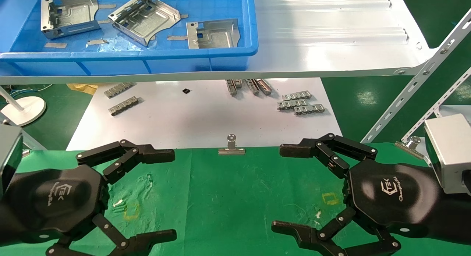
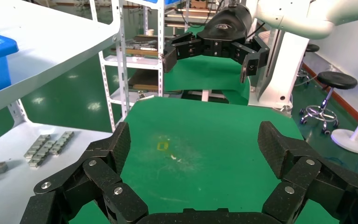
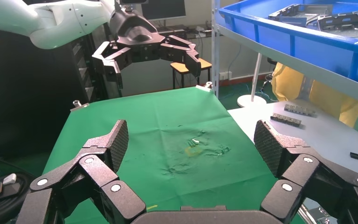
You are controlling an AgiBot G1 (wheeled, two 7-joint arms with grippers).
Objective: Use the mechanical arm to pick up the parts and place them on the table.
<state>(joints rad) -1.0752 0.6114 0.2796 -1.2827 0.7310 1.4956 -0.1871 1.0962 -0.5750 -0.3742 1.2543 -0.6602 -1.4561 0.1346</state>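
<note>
1. Green wrinkled cloth covers the table [image 1: 235, 197], with small yellow square marks on it; one mark lies near each gripper.
2. Left gripper [image 1: 171, 193] hovers over the left side of the cloth, its jointed black fingers [image 1: 125, 155] spread wide and holding nothing. The left wrist view shows the same wide gap [image 2: 193, 144] with bare green cloth between the fingers.
3. Right gripper [image 1: 283, 188] hovers over the right side of the cloth, facing the left one, fingers [image 1: 331, 145] likewise spread wide and empty. From its own wrist camera the opening [image 3: 191, 142] frames a crumpled patch of cloth and a yellow mark.
4. Three silver sheet-metal brackets lie in the blue plastic bin [image 1: 147, 53] on the raised white shelf [image 1: 331, 31], well apart from both grippers: one bracket at the left [image 1: 68, 15], one tilted in the middle [image 1: 145, 18], one at the right [image 1: 213, 33] close to the bin's front wall.
5. Below the shelf, a white board [image 1: 206, 116] carries small grey linked strips, some at the left [image 1: 123, 105] and a cluster at the right [image 1: 300, 103].
6. A silver binder clip [image 1: 231, 147] sits at the far edge of the green cloth, between the two grippers; another clip [image 1: 410, 144] is at the right edge, beside the right arm's silver-grey wrist box [image 1: 449, 153].
</note>
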